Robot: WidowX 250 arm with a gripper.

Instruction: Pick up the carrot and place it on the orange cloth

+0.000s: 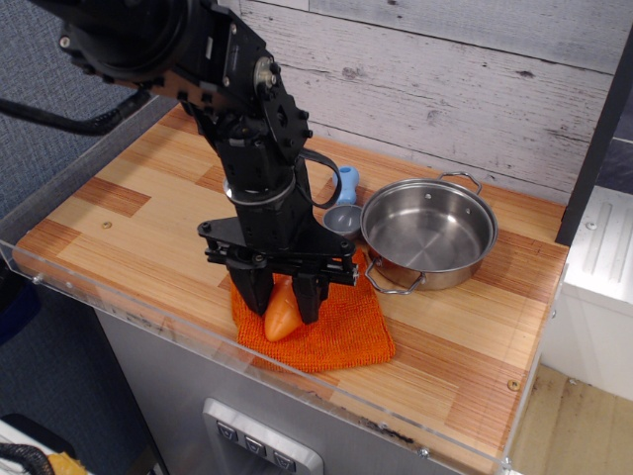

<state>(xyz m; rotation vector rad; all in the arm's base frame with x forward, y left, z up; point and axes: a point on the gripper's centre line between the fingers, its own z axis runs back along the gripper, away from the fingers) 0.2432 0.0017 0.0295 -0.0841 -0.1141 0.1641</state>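
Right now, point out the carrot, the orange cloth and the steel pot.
carrot [281,315]: main camera view, lower body near the blunt tip.
orange cloth [348,332]: main camera view, bare right half.
steel pot [473,253]: main camera view, right outer wall.

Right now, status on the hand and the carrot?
Hand low over the orange cloth, fingers either side of the carrot. Carrot tip at the cloth; release not confirmed. Steel pot beside the cloth, not in the way.

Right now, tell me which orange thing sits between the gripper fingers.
The carrot: smooth and tapered, between the gripper fingers. The orange cloth lies flat beneath it.
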